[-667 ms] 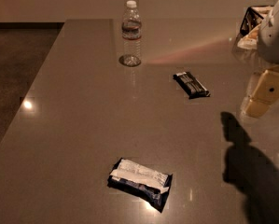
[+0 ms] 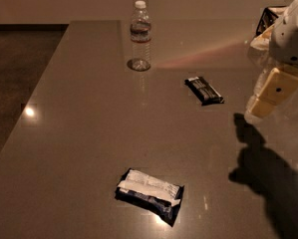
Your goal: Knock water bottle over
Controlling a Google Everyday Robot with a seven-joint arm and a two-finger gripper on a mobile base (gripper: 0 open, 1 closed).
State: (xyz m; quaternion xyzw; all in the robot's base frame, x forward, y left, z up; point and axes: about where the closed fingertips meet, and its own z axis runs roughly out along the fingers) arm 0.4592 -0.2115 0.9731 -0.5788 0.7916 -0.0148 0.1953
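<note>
Camera view: the water bottle (image 2: 140, 36) stands upright at twelve o'clock on the table (image 2: 78, 133). The gripper (image 2: 269, 92) hovers at three o'clock, well apart from it. It is spread open. A low sweep might drag the dark snack packet (image 2: 204, 90) lying between them.

The water bottle (image 2: 140, 36) stands upright at the back of the counter (image 2: 78, 123), one packet (image 2: 204, 90) lies nearer and to its right, a second packet (image 2: 149, 189) lies near the front, and the end effector (image 2: 262, 103) hangs at the right, well apart from the bottle.
</note>
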